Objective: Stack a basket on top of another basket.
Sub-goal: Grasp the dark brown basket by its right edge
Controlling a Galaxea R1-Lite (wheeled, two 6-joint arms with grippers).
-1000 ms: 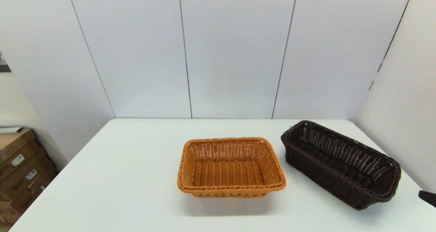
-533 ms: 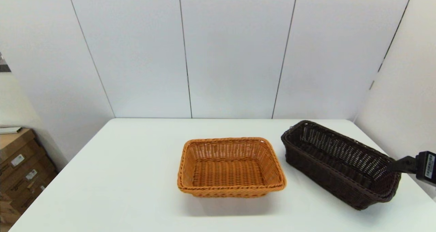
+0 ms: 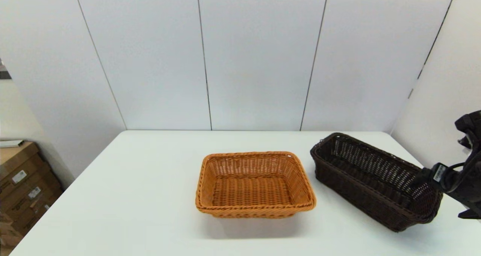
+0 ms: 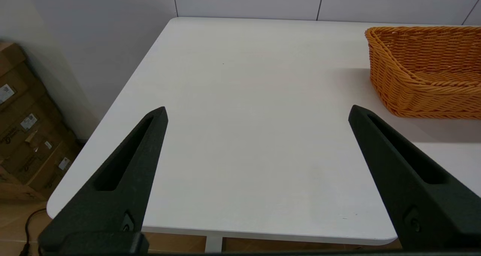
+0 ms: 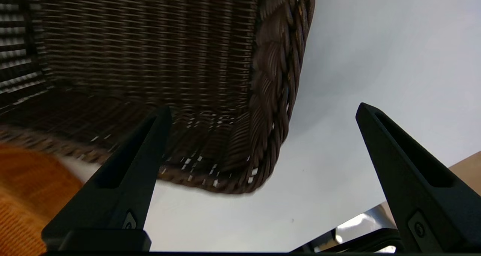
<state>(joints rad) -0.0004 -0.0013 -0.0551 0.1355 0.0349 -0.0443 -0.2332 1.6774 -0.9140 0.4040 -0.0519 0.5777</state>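
Right hand (image 5: 263,111) spread, straddling dark basket (image 3: 372,179) rim.

The right arm (image 3: 464,181) is black throughout, a bulky, rounded housing with angular edges, and a thin black cable loops along it. A small white label with dark print, too small to read, sits on the link nearest the fingers. The right gripper (image 5: 263,111) has two long matte black fingers (image 5: 124,173), each a tapering wedge that narrows to a blunt tip, with a long recessed slot down its inner face and a small round screw near the base. The left gripper (image 4: 257,111) looks the same: two matte black wedge fingers (image 4: 124,173) with slotted faces and a screw at each base.
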